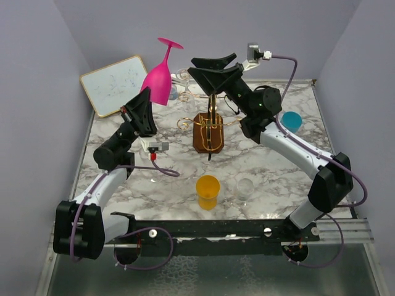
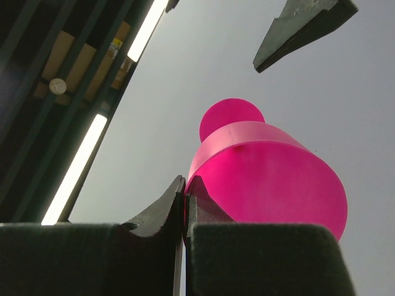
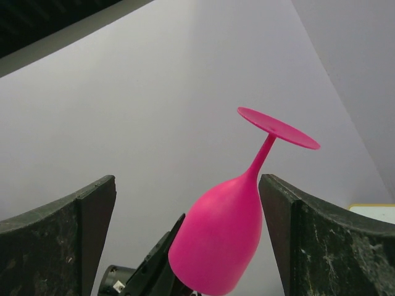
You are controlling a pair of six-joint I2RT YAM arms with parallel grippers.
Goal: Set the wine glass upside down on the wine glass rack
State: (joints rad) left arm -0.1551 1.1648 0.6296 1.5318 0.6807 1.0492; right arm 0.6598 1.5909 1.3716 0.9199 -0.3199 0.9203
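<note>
2 left fingers [image 2: 154, 216] pinch the upside-down wine glass [image 1: 157, 82] at its rim.

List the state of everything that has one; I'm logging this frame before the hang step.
wine glass: upside down, tilted, held in the air
left gripper: shut on the wine glass's rim
right gripper: open, holding nothing
wine glass rack: upright on the table, pink glass not on it
orange cup: upright

Whiteboard [image 1: 114, 84], yellow cup [image 1: 207, 191], clear glass [image 1: 245, 187], blue cup [image 1: 291, 120]
</note>
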